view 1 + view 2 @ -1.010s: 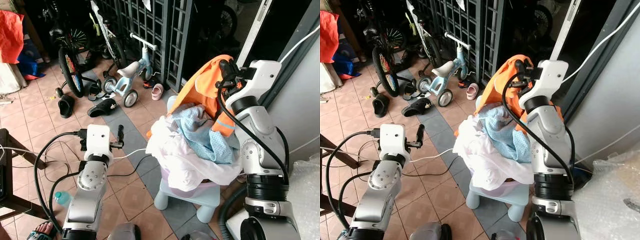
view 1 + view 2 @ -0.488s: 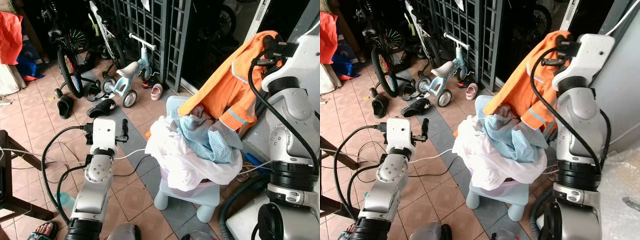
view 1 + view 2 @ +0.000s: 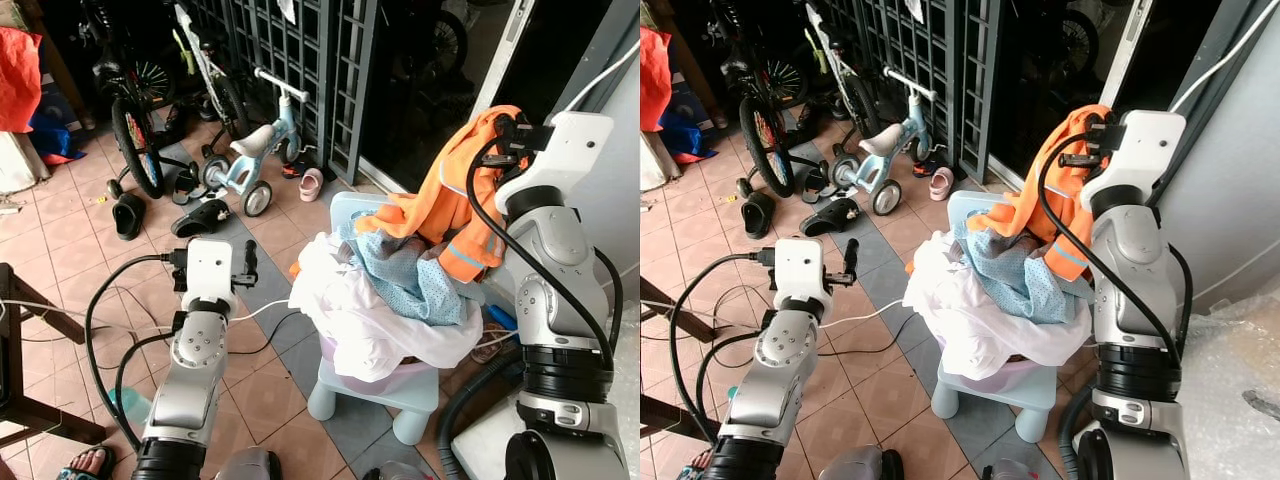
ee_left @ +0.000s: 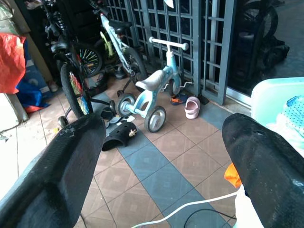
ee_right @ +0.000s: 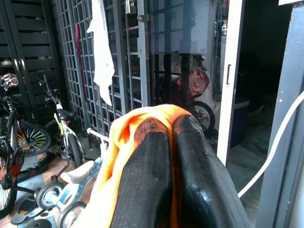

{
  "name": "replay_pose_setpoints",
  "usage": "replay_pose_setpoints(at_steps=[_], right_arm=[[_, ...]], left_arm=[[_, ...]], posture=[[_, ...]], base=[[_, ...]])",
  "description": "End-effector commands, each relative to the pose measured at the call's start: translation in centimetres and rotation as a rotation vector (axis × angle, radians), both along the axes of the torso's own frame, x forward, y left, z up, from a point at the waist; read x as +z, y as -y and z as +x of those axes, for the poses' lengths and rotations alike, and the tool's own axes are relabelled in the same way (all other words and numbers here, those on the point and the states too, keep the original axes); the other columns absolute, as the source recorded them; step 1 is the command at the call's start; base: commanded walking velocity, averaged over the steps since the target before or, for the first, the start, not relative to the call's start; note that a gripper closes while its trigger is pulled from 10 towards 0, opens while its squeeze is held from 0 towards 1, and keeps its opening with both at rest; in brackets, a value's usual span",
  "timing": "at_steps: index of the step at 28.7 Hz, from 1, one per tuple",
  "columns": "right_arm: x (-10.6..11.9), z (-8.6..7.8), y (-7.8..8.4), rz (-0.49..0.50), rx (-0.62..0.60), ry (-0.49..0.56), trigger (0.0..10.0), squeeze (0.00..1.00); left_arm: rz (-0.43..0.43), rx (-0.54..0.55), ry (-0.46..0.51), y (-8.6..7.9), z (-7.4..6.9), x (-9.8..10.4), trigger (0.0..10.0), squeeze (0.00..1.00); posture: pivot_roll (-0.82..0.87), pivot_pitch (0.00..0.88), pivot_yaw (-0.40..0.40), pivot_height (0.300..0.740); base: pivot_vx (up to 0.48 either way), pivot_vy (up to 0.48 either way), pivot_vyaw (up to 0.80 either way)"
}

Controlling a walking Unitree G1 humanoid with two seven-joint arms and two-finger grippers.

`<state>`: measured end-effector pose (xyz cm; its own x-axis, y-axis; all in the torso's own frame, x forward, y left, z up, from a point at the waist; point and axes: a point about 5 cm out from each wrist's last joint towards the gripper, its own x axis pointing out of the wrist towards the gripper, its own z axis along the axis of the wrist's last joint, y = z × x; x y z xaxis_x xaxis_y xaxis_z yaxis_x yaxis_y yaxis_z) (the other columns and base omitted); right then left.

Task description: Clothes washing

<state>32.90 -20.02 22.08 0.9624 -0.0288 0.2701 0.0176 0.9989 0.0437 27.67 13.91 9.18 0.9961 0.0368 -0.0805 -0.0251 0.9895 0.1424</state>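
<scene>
while the right gripper [image 3: 507, 135] is raised beside the dark doorway, it holds an orange garment [image 3: 450, 210] pinched between its fingers, and the cloth hangs down from there onto the pile. in the left eye view the pile of clothes [image 3: 385, 300] lies in a basin that rests on a pale blue stool [image 3: 385, 390], with a blue dotted cloth [image 3: 415, 280] on top and a white sheet [image 3: 340, 310] hanging over the rim. the left gripper [image 3: 243, 268] is held low over the tiled floor, beside the pile and apart from it.

in the right eye view the orange garment [image 3: 1065, 200] is partly lifted, but its lower end rests on the other clothes.

in the left wrist view the two black fingers [image 4: 61, 161] stand wide apart and nothing is between them; a small balance bike [image 4: 152, 92] is ahead.

in the right wrist view the fingers [image 5: 147, 185] are pressed together with orange cloth between them.

i judge the step in hand is taking one garment out of the pile. the next move probably calls for lifting higher until the cloth is free, without pulling the other clothes off the stool.
</scene>
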Motion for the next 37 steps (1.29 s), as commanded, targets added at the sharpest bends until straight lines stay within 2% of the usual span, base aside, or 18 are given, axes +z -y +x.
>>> replay_pose_setpoints(at_steps=[1, 20, 23, 31, 37], right_arm=[[0.4, -0.2, -0.3, -0.002, 0.009, 0.017, 10.0, 0.00], [0.0, 0.0, -0.7, -0.005, 0.027, -0.002, 10.0, 0.00], [-0.1, 0.1, -0.7, 0.013, 0.023, -0.013, 10.0, 0.00], [0.0, 0.2, -0.5, 0.006, 0.010, -0.009, 10.0, 0.00], [0.7, 0.4, 0.4, -0.033, -0.047, 0.019, 10.0, 0.00]], left_arm=[[0.018, 0.006, 0.004, -0.2, -0.1, 0.1, 10.0, 0.00], [0.018, 0.002, 0.001, -0.2, 0.0, 0.1, 10.0, 0.00], [0.019, 0.002, 0.003, -0.2, 0.0, 0.1, 10.0, 0.00], [0.006, -0.008, 0.014, -0.2, 0.0, 0.3, 10.0, 0.00], [-0.016, -0.041, 0.016, -0.1, -0.2, 0.4, 10.0, 0.00]], posture=[[-0.05, 0.000, 0.028, 0.740], [-0.05, 0.000, 0.024, 0.740], [-0.05, 0.000, 0.025, 0.740], [-0.05, 0.000, 0.025, 0.740], [-0.05, 0.000, 0.022, 0.740]], base=[[-0.274, 0.000, 0.00], [-0.281, 0.000, 0.00], [0.000, 0.000, 0.00], [0.000, 0.000, -0.61], [0.000, 0.000, -0.77]])
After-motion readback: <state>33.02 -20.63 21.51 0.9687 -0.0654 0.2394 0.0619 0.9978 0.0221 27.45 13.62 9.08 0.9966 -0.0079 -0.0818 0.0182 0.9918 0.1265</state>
